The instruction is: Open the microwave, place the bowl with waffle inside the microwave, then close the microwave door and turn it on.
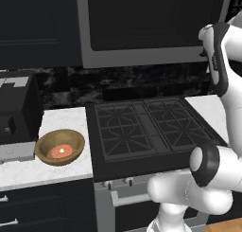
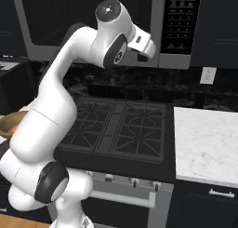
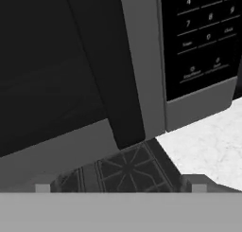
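1. The microwave [image 2: 107,27] hangs above the stove [image 1: 151,127], its grey frame around a dark glass front; the black button panel [image 2: 179,20] sits on its right side.
2. The microwave door [image 3: 56,79] is shut flush with the frame; its dark vertical handle bar [image 3: 116,75] runs down the door's right side, just beside the button panel, and fills the middle of the hand view.
3. The bowl [image 1: 60,147], tan and wooden, rests on the white marble counter [image 1: 61,122] left of the stove, just beside the stove's edge; the waffle [image 1: 60,151] lies in its centre, a reddish-orange patch with a pale middle.
4. The gripper [image 3: 120,188] is up in front of the microwave's lower right part, near the handle bar but not touching it; the jaws stand wide apart with nothing between them, and the fingertips [image 3: 196,183] show as small grey tips at the bottom of the hand view.
5. A black toaster-like box [image 1: 16,108] stands on the counter left of the bowl, close to it; a second stretch of marble counter [image 2: 207,143] lies right of the stove.
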You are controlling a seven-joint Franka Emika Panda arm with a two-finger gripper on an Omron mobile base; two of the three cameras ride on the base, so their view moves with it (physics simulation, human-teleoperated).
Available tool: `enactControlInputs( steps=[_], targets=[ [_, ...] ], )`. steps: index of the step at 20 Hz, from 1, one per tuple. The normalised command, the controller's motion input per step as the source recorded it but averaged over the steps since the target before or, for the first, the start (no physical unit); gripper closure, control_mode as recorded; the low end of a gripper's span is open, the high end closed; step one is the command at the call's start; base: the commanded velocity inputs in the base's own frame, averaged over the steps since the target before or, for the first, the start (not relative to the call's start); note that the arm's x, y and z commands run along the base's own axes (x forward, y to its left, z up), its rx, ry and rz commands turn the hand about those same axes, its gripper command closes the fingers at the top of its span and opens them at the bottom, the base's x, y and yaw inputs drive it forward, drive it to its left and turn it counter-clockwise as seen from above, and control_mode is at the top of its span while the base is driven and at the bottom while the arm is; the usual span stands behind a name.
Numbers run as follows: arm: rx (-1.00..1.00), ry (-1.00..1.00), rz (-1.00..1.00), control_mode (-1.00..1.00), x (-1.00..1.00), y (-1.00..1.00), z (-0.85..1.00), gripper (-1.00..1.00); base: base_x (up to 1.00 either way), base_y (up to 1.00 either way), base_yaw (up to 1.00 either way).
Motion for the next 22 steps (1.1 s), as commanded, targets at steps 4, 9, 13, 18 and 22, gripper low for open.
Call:
enactControlInputs(
  steps=[4, 9, 13, 18, 22],
  targets=[
    [0.06, -0.13, -0.01, -1.0, 0.5, -0.21, -0.01, -1.0, 0.0, 0.0, 0.0],
    [0.01, -0.12, -0.02, -1.0, 0.44, -0.04, -0.17, -1.0, 0.0, 0.0, 0.0],
    [0.0, -0.04, 0.0, -1.0, 0.44, 0.0, -0.32, -1.0, 0.0, 0.0, 0.0],
    [0.0, 0.0, 0.0, -1.0, 0.48, -0.19, -0.2, -1.0, 0.0, 0.0, 0.0],
    [0.0, -0.01, 0.0, -1.0, 0.45, -0.2, -0.15, -1.0, 0.0, 0.0, 0.0]
  ],
)
